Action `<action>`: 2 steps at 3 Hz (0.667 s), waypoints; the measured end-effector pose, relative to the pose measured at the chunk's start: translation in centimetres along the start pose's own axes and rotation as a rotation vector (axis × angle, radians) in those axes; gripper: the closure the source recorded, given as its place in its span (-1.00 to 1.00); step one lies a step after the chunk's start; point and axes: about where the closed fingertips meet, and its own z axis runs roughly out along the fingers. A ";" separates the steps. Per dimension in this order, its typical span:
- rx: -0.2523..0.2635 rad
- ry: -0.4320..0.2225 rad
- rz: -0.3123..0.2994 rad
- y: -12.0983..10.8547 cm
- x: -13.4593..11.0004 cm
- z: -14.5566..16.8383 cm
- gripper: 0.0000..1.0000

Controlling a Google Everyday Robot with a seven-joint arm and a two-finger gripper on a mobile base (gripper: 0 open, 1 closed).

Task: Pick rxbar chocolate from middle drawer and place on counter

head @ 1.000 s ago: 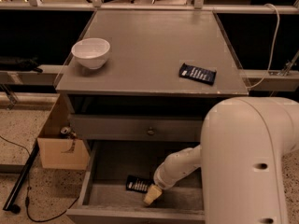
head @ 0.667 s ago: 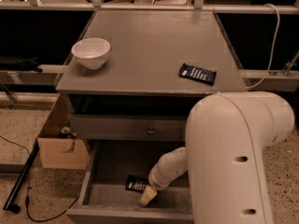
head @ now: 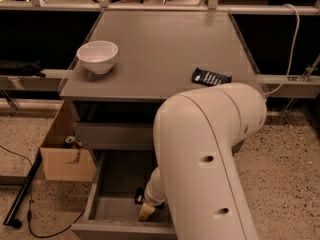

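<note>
The tool (head: 146,212) sits low in the middle drawer (head: 93,200), beside the rxbar chocolate (head: 138,196).

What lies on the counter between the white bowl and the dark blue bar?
Nothing; the camera view shows bare counter between bowl and bar. The gripper is down in the middle drawer.

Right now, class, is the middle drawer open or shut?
Open. The middle drawer is pulled out, its grey bottom showing, and the gripper reaches down inside it beside the rxbar chocolate.

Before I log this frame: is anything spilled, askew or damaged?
Nothing stands out. The bowl sits upright on the counter, the blue bar lies flat on it, and the gripper is inside the open drawer.
</note>
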 end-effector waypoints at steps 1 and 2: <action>0.000 0.000 0.000 0.0 0.0 0.0 -0.08; 0.000 0.000 0.000 0.0 0.0 0.0 0.39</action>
